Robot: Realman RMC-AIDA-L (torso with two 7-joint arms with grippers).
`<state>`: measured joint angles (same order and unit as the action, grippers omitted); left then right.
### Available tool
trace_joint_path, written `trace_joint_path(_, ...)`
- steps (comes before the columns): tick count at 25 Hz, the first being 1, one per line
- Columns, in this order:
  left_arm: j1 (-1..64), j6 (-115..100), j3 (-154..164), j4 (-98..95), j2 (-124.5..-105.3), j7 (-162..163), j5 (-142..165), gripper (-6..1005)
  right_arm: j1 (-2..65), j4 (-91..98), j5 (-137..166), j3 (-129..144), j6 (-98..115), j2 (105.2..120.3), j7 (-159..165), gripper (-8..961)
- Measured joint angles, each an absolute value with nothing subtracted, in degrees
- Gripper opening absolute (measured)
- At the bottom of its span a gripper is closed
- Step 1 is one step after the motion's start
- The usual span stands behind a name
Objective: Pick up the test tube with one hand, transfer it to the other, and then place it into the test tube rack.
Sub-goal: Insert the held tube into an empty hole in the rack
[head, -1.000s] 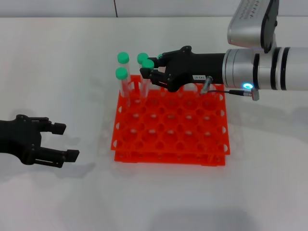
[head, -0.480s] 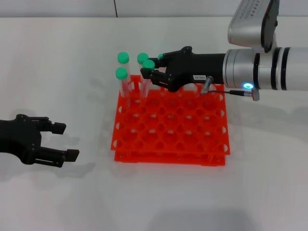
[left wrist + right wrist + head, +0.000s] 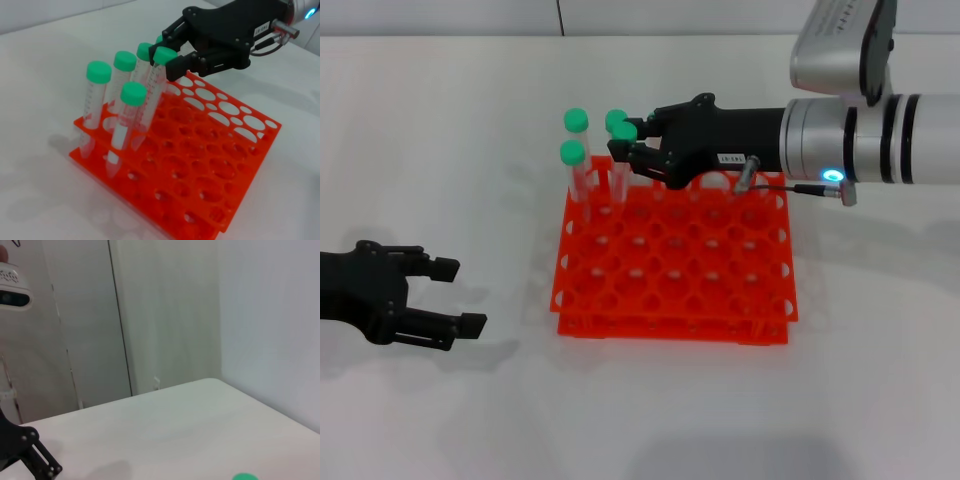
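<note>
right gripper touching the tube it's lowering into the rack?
Touching. The left wrist view shows the right gripper with its fingers closed around the test tube just below the green cap, tube tip in the test tube rack.

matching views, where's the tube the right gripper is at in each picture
Head view: test tube at the rack's far edge, at the right gripper.
Left wrist view: test tube leaning, cap by the fingertips.
Right wrist view: only a green cap.
Shared landmark: test tube rack.

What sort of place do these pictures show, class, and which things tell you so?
Probably a lab bench or robot test room: an orange test tube rack holding green-capped tubes on a plain white table, with bare walls behind.
</note>
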<state>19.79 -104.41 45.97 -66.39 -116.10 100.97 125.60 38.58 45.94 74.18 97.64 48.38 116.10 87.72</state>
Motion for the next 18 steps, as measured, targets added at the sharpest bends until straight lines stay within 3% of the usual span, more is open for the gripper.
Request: trace_joint_path(18,20.0,-104.3,45.9,-66.4,-116.10,100.8,125.6,893,39.3,45.1,74.3,97.6,48.3,116.02,87.7,267)
